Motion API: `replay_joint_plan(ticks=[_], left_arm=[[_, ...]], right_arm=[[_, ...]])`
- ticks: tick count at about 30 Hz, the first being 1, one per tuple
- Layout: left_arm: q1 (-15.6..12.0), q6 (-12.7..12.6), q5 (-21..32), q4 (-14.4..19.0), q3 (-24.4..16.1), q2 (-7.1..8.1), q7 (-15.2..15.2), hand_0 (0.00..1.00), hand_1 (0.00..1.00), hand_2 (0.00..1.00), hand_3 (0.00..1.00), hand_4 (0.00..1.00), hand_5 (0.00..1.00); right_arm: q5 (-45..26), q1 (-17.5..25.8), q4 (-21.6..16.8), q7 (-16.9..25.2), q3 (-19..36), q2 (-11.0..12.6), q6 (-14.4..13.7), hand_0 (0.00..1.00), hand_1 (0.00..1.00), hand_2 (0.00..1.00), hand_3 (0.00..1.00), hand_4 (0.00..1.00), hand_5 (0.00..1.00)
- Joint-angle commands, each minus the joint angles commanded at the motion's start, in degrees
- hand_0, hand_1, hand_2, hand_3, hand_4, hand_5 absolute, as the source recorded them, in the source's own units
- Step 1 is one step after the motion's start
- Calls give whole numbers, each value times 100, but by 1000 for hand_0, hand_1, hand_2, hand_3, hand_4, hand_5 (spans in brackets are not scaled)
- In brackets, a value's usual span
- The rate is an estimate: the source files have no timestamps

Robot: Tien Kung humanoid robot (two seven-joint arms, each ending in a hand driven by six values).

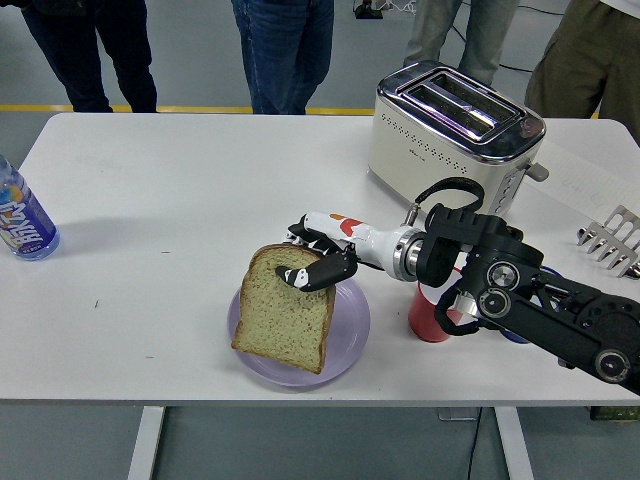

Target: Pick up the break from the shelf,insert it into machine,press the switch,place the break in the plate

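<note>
A slice of bread (285, 316) hangs tilted over the purple plate (350, 335), its lower edge at or just above the plate. My right hand (312, 262) is shut on the slice's top edge, thumb in front and fingers behind. The black right arm (530, 300) reaches in from the right. The cream toaster (450, 130) stands at the back right with both slots empty. A metal rack (612, 238) shows at the right edge. The left arm is out of view.
A red cup (428, 315) stands right of the plate under my forearm, with a blue cup behind it, mostly hidden. A Fanta bottle (22, 222) sits at the left edge. Several people stand at the far side.
</note>
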State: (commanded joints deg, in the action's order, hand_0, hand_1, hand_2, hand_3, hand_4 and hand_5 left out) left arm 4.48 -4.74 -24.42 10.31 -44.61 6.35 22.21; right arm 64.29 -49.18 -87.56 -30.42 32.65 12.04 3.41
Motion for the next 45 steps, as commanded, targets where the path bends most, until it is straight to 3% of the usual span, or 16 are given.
replay_joint_plan(ticks=[20,45], left_arm=[[19,4,-79,0,-45,-5,16,381,496,652,779,651,998],[4,4,-205,0,-105,-13,41,380,495,652,780,649,998]], right_arm=[[-145,91,432,103,-39,-325,-97,48,131,397,441,440,108],[-296,170,890,195,-107,-525,-209,47,130,393,442,440,105]])
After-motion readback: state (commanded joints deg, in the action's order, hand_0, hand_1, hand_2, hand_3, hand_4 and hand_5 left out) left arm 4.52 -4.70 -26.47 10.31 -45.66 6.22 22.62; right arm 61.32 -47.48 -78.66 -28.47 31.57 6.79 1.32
